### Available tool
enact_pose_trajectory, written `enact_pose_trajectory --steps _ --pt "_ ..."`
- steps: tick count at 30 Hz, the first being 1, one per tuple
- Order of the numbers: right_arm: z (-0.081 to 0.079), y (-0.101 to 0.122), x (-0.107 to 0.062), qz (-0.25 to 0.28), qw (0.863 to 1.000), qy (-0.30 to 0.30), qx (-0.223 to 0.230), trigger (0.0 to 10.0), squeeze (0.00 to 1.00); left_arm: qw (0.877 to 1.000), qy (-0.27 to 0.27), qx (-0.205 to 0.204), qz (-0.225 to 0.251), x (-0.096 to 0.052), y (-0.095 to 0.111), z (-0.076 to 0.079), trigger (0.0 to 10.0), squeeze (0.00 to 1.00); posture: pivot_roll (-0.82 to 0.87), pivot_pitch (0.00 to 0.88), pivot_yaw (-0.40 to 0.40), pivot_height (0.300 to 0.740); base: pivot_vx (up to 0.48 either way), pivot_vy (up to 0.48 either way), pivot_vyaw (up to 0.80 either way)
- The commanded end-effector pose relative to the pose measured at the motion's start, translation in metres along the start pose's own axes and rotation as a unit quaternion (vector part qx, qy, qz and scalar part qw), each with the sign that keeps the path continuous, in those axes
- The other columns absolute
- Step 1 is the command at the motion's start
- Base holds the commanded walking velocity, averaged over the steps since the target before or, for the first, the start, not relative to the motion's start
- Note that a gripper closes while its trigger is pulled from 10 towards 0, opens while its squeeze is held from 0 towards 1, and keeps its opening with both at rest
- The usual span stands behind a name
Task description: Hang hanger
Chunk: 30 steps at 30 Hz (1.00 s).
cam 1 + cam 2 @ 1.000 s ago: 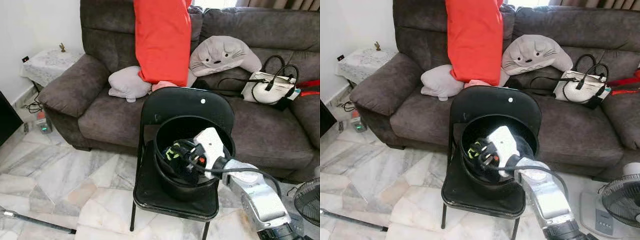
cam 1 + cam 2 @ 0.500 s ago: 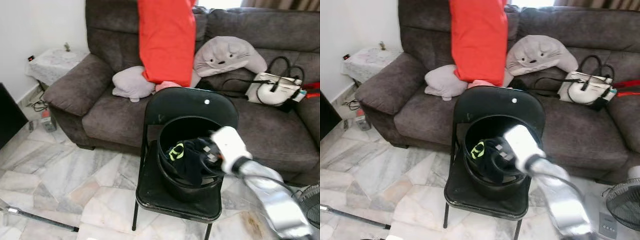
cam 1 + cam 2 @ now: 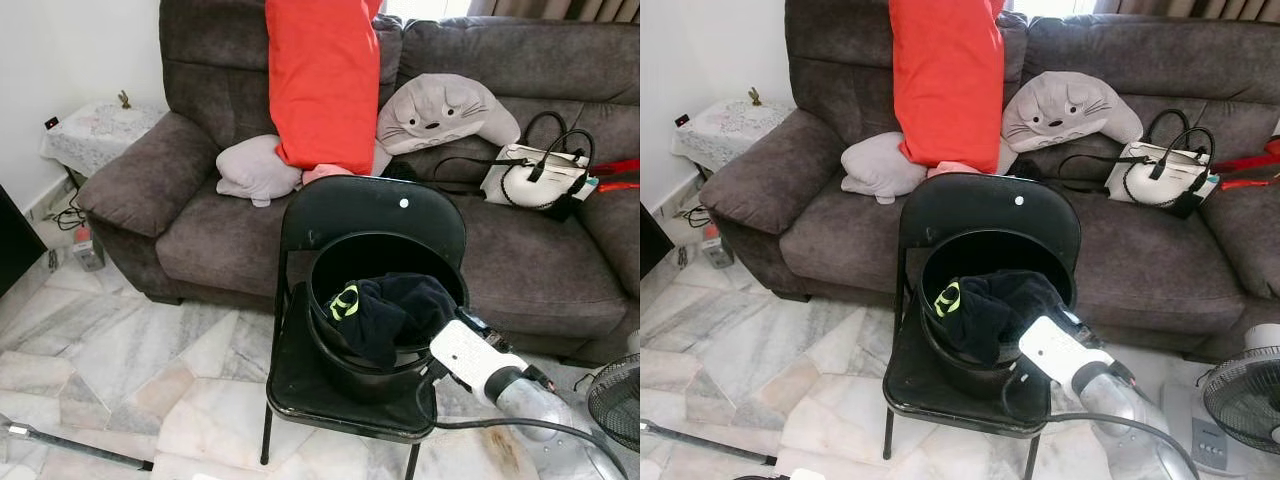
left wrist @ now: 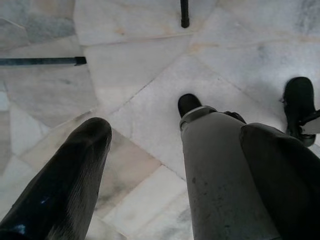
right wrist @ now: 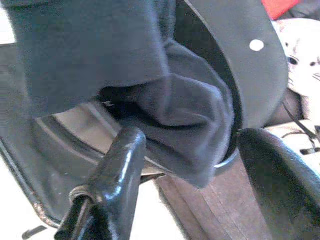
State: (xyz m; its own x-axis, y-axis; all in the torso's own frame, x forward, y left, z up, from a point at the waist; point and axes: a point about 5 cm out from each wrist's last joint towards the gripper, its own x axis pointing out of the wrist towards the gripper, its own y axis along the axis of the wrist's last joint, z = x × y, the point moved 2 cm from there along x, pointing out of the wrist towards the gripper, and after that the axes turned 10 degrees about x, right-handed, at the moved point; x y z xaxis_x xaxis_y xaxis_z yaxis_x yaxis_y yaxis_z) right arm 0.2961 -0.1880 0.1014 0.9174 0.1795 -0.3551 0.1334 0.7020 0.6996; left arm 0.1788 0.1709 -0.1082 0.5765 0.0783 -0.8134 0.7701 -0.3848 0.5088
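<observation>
Right gripper has backed out of the bucket since a second ago: it was down among the clothes then, now it sits just outside the rim on the near right side. Fingers spread wide, nothing between them; the wrist camera looks past them at the dark garment draped over the bucket's edge.

The garment looks pulled up and toward the rim compared with before, so probably a grab that slipped or a release.

No hanger that I can make out; it may be buried in the bucket, can't tell. Task reads as not started in earnest.

Left gripper hangs idle over the floor, fingers apart, empty.

Bucket's still on the black chair before the sofa.
</observation>
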Motion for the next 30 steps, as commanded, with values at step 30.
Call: enact_pose_trajectory --steps 30 --pt "-0.001 -0.003 -0.003 0.016 0.999 -0.014 -0.039 10.0 0.0 0.972 0.038 -0.003 0.23 -0.008 0.075 -0.077 10.0 0.0 -0.1 0.1 0.005 0.74 0.0 0.0 0.0"
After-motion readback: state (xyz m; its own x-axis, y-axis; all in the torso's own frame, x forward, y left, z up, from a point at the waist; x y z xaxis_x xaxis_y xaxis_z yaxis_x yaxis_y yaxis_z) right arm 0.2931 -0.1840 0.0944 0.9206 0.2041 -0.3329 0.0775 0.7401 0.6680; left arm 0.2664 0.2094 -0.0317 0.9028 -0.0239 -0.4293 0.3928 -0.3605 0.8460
